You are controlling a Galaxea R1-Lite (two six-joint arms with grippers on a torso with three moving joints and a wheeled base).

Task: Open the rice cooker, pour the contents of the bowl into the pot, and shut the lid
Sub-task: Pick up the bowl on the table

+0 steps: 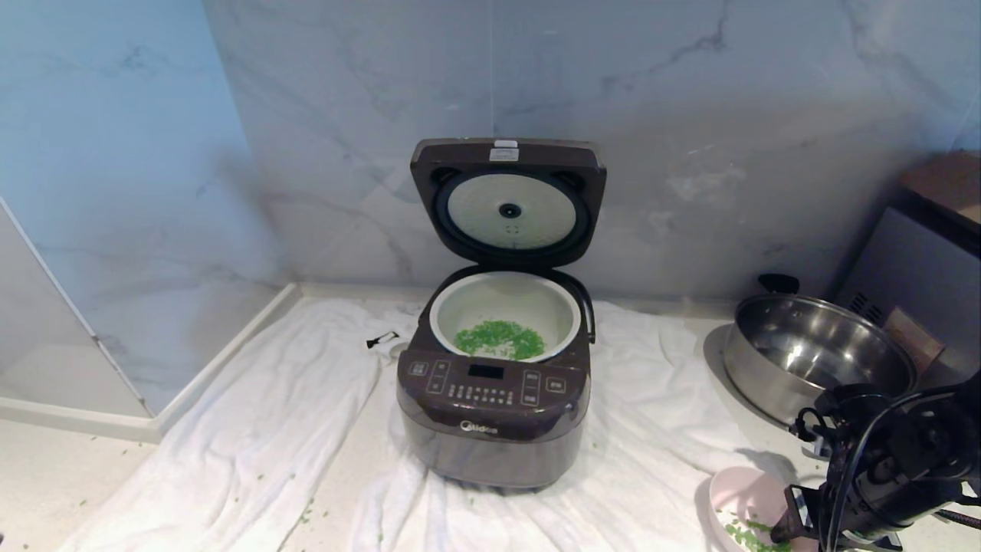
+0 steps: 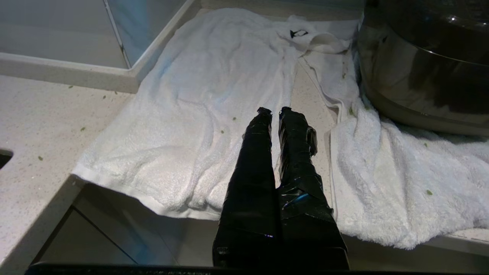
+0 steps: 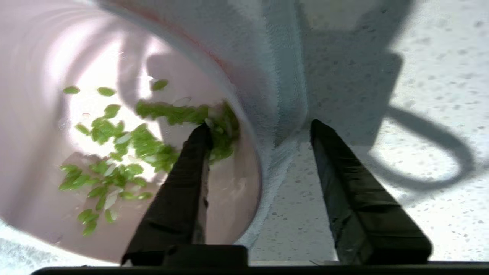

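The rice cooker (image 1: 490, 414) stands on a white towel with its lid (image 1: 510, 203) raised upright at the back. Its white pot (image 1: 506, 303) holds a patch of green grains (image 1: 498, 339). At the front right sits the pink bowl (image 1: 739, 491), with some green grains left inside. My right gripper (image 1: 797, 529) is open astride the bowl's rim. In the right wrist view one finger is inside the bowl (image 3: 46, 76) among the grains; the other is outside, clear of the wall, with the right gripper (image 3: 260, 128) over the rim. My left gripper (image 2: 275, 111) is shut and empty, left of the cooker (image 2: 420, 76).
A large steel pan (image 1: 812, 360) with black handles stands right of the cooker, behind the bowl. The white towel (image 1: 291, 399) covers most of the counter, with stray green grains on it. A small black clip (image 1: 381, 339) lies left of the cooker. Marble walls close the back and left.
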